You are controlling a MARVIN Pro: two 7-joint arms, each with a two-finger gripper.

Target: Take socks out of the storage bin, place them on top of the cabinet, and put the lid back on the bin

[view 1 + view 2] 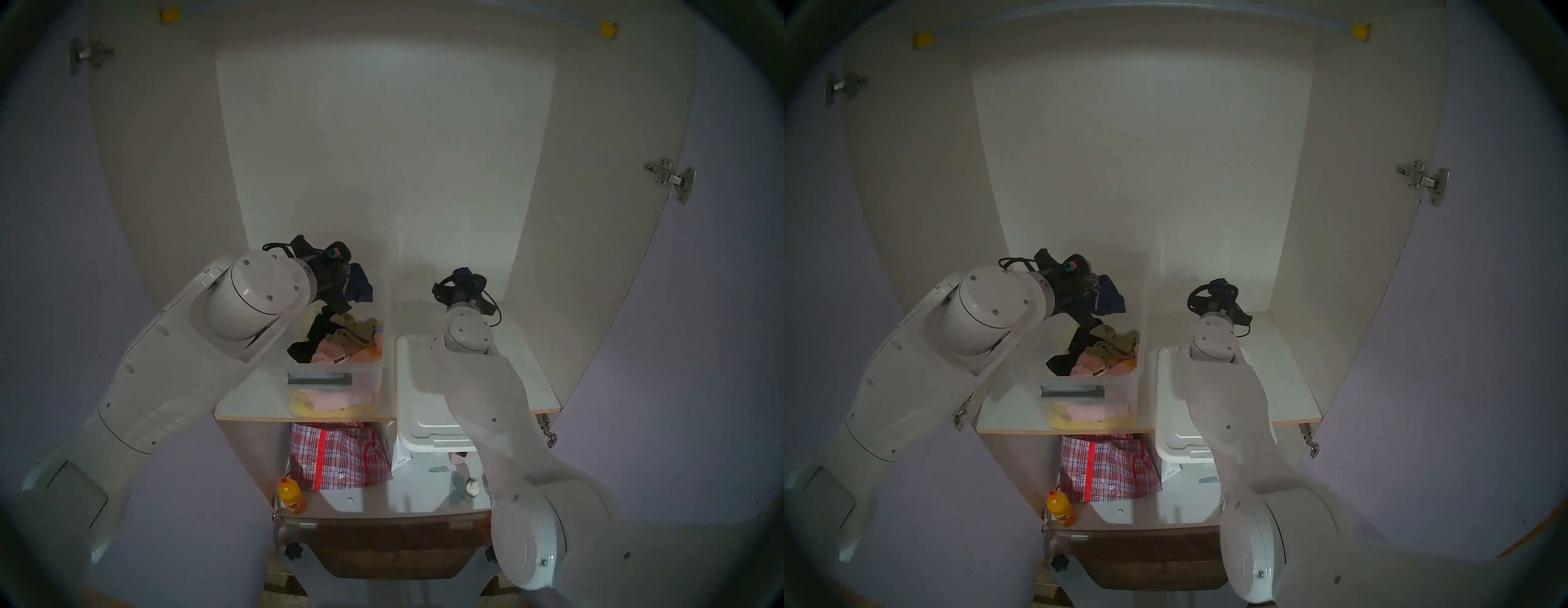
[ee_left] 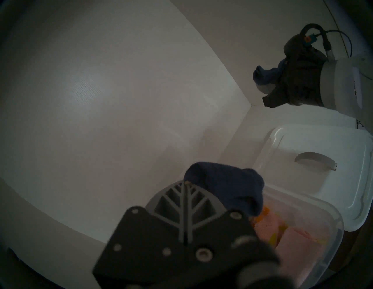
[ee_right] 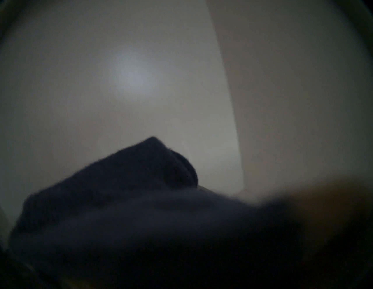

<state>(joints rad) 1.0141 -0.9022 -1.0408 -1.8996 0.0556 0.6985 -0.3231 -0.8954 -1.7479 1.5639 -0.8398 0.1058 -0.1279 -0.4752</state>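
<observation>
The socks (image 1: 360,285) are dark navy. The storage bin (image 1: 368,370) is clear and colourless, its front handle (image 1: 319,378) grey; inside lie a black garment (image 1: 312,339), an olive-tan cloth (image 1: 350,333) and pink, yellow and orange fabric. The lid (image 2: 314,161) is milky white with a grey handle. The cabinet (image 1: 382,148) is white, its shelf edge pale wood. Below sits a red-and-blue checked bag (image 1: 337,456) and what looks like an orange bottle (image 1: 292,501).

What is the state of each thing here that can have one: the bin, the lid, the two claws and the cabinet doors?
storage bin: open, clothes inside
lid: off, flat on the shelf beside the bin
left claw: shut on a navy sock, above the bin
right claw: shut on another navy sock, above the shelf
cabinet: doors open
</observation>
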